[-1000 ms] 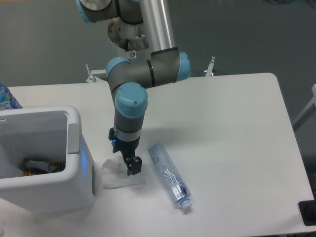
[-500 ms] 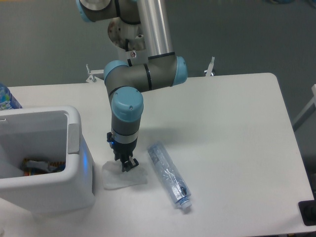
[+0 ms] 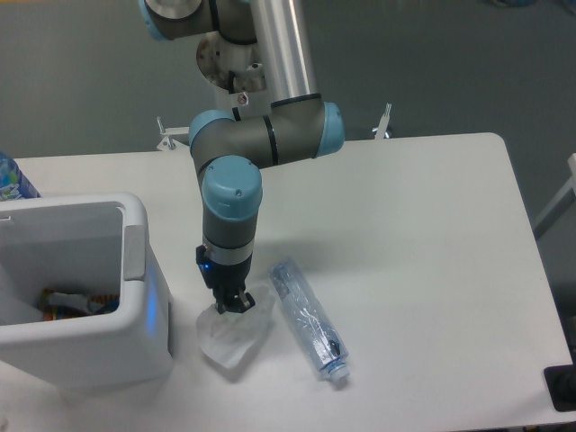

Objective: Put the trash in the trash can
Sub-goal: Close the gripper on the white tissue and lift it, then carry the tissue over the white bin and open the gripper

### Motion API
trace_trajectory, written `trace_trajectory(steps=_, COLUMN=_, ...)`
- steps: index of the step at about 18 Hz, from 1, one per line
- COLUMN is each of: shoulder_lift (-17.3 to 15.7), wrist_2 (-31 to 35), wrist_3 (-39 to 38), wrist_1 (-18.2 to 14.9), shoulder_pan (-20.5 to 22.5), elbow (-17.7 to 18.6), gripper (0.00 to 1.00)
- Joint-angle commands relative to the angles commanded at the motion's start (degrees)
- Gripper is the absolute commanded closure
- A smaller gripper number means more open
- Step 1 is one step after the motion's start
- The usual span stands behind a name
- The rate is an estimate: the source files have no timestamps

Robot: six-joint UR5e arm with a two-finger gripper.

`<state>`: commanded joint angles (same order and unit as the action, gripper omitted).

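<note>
Translucent wrapper (image 3: pixel 236 335): whitish film, bunched and pulled up at its top edge, where half a second ago it lay as a flat sheet on the table (image 3: pixel 423 234). Its lower part seems to touch the surface yet; I cannot tell whether it is fully clear.
Gripper (image 3: pixel 230 303): pointing down at a slight tilt with the fingers drawn together on the upper edge of the wrapper. One second ago they stood wider over the sheet; now they are pinched on it.
Arm: wrist a little further left and nearer the bin than one second ago, height nearly the same as half a second ago.
Meaning of change: judged as a grasp just made and the lift only beginning. The wrapper's new peaked shape suggests it is carried by the fingers, not merely pressed.
Bottle (image 3: pixel 308 319): flattened clear bluish plastic, lying just right of the wrapper, cap toward the near edge. Unmoved across all three pictures, apart from the gripper.
Trash can (image 3: pixel 135 270): boxy white bin at the left of the table, close beside the wrapper. Some coloured scraps show at its bottom.
Task standing: neither piece is in the bin yet. Wrapper in hand, bottle to follow.
Risk: thin film held by one edge may slip or snag on the thick rim during transfer; adequate lift before moving left is advised.
</note>
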<state>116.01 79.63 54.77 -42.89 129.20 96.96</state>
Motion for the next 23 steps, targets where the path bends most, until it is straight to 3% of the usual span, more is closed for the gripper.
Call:
trace_trajectory(steps=3, shoulder_lift=0.27, wrist_2=-0.26, wrist_3=-4.22, wrist_1=0.00, shoulder_pan=1.84, elbow=-4.57, gripper=1.00)
trace_trajectory(steps=7, shoulder_lift=2.46, wrist_2=-0.35, wrist_3=-12.74, wrist_1=0.00, shoulder_pan=4.30, elbow=-13.88, gripper=1.00)
trace_trajectory(steps=11, shoulder_lift=0.89, wrist_2=-0.44, wrist_3=-18.46, wrist_1=0.00, shoulder_pan=6.76, elbow=-18.20, gripper=1.00)
trace_trajectory(steps=18, shoulder_lift=-7.80, wrist_2=-0.35, wrist_3=-34.98, wrist_1=0.18, shoulder_pan=7.47, elbow=-19.26, gripper=1.00)
trace_trajectory(steps=23, shoulder_lift=-13.26, wrist_2=-0.35, wrist_3=-41.94, wrist_1=0.09, shoulder_pan=4.67, elbow=-18.12, gripper=1.00)
